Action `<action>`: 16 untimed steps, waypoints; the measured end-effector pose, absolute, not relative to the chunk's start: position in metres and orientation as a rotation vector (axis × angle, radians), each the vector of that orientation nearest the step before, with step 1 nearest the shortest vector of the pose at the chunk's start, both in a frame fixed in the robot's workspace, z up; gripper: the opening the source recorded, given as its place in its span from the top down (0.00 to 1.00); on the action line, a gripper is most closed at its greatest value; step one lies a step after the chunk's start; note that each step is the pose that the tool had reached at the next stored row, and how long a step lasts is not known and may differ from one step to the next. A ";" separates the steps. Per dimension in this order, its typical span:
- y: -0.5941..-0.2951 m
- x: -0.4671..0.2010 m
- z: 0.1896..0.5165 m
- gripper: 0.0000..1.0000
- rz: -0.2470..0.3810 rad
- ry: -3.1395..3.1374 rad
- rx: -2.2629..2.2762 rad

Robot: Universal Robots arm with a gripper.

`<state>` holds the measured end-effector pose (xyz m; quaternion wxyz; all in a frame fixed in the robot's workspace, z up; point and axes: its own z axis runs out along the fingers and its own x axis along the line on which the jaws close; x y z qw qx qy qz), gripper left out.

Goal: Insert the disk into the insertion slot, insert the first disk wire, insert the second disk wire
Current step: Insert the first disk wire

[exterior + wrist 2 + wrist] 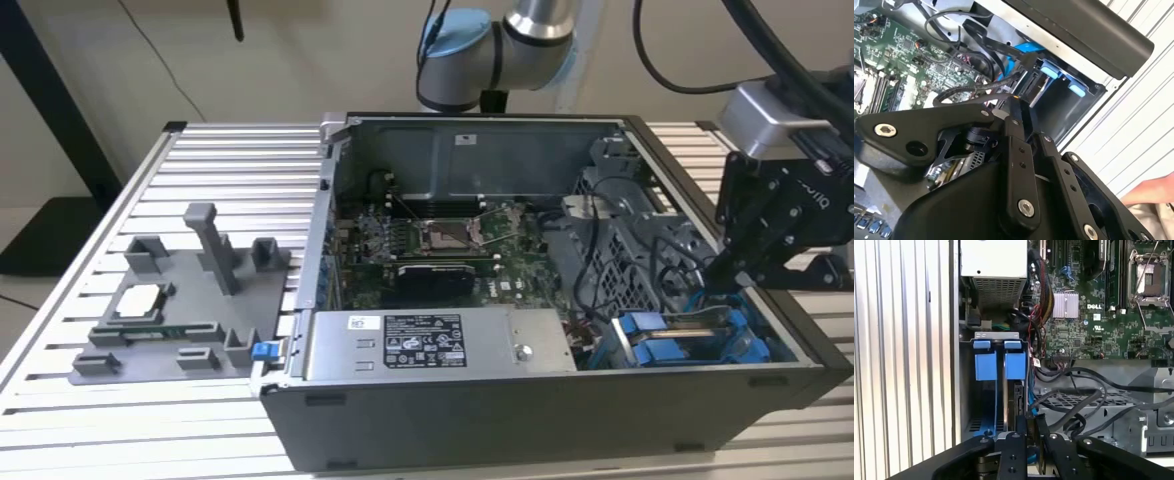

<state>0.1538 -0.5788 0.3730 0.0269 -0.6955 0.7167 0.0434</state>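
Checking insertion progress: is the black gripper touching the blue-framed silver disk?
Cannot tell. In the first wrist view the gripper stands before the disk, hiding any contact.

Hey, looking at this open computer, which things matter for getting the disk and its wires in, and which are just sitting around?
For the job: claw, blue-framed disk, drive cage slot, black cables beside the cage, likely the disk wires.
Just lying about: power supply box, motherboard, grey fixture holding a chip, slatted table.

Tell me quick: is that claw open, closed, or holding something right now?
Gripper: closed, down among the black wires; whether it pinches one cannot be told.
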 end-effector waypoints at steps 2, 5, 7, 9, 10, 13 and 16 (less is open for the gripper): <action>-0.581 0.154 0.372 1.00 0.134 2.214 -2.148; -0.582 0.155 0.370 1.00 0.134 2.214 -2.148; -0.583 0.155 0.369 1.00 0.134 2.214 -2.148; -0.583 0.155 0.368 1.00 0.134 2.214 -2.148; -0.583 0.156 0.367 1.00 0.134 2.214 -2.148; -0.583 0.156 0.366 1.00 0.133 2.209 -2.152; -0.583 0.157 0.365 1.00 0.133 2.207 -2.154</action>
